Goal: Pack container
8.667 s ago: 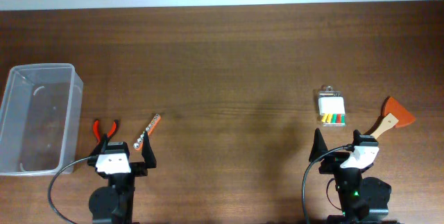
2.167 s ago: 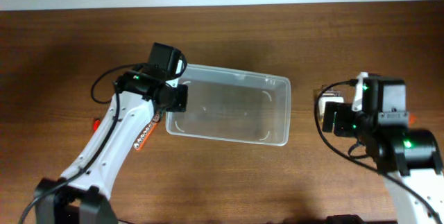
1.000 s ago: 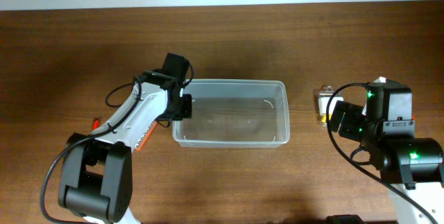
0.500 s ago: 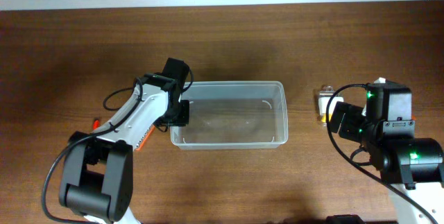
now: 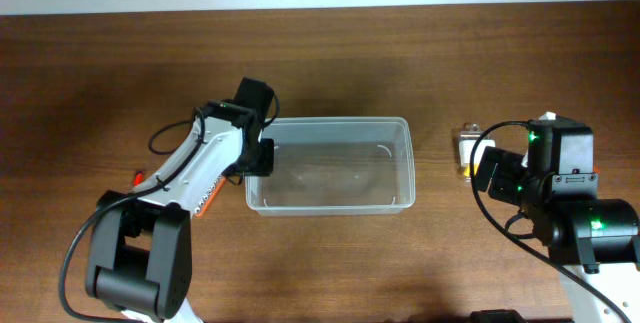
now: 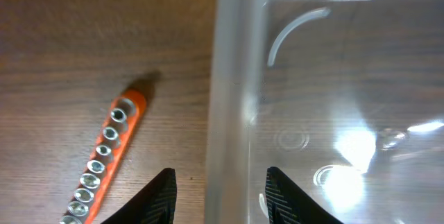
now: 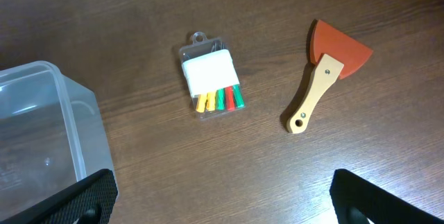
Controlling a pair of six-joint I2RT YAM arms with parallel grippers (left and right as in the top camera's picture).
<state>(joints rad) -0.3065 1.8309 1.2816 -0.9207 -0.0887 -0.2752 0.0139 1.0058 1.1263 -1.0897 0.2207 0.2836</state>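
The container, a clear lidless tub, lies on the table's middle; nothing shows inside it. My left gripper is at its left end. In the left wrist view the left gripper straddles the container's left wall, one finger outside and one inside. Both stand off the plastic, so it is open. The right gripper hangs wide open above bare wood, holding nothing, with the container's right corner at its left.
An orange holder of silver sockets lies just left of the tub, partly under my left arm. A clear pack of coloured pieces and a wooden-handled orange scraper lie right of the tub.
My left jaws have opened and let go of the container's left wall. The container has moved from the table's far left to its middle. The right arm has risen and turned.
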